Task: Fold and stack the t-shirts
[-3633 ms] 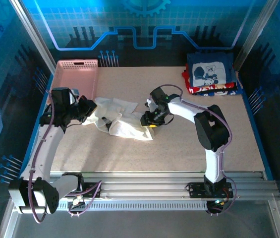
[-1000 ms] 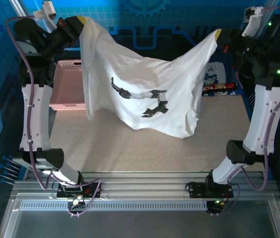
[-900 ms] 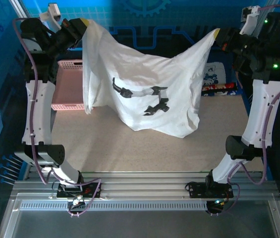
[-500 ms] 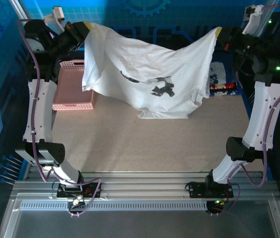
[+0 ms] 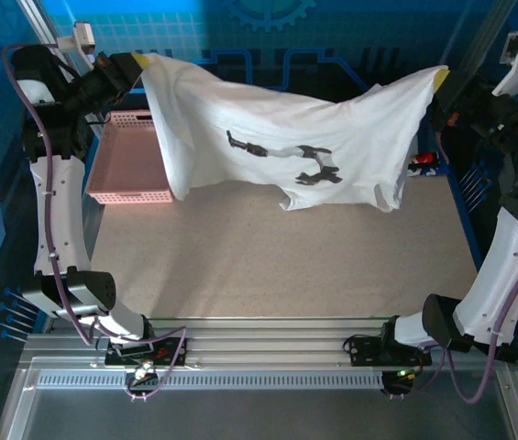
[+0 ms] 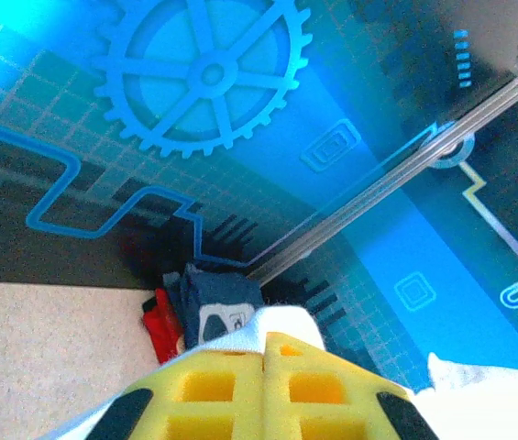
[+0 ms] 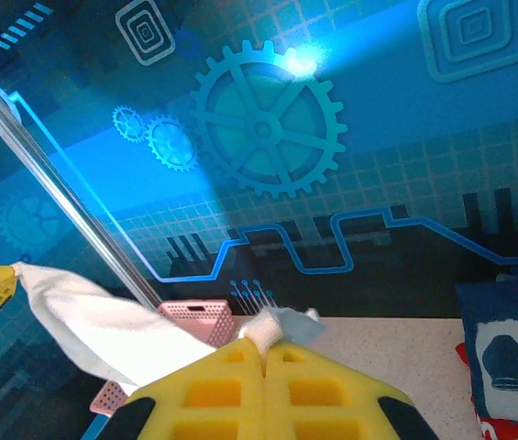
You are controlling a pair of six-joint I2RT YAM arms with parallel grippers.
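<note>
Left gripper (image 5: pixel 135 62), raised high above the far-left corner, with its yellow jaws closed on one corner of the white cloth t-shirt with black graphic print (image 5: pixel 277 137). Below it, the pink plastic lattice basket (image 5: pixel 130 156) rests on the speckled beige table (image 5: pixel 286 266). The t-shirt hangs spread between both arms, clear of the table, print facing the camera. Right gripper (image 5: pixel 439 81), equally high at far right, is clamped on the opposite corner. In the right wrist view, a folded navy t-shirt with white cartoon print (image 7: pixel 515 353) tops a stack at the far-right corner.
</note>
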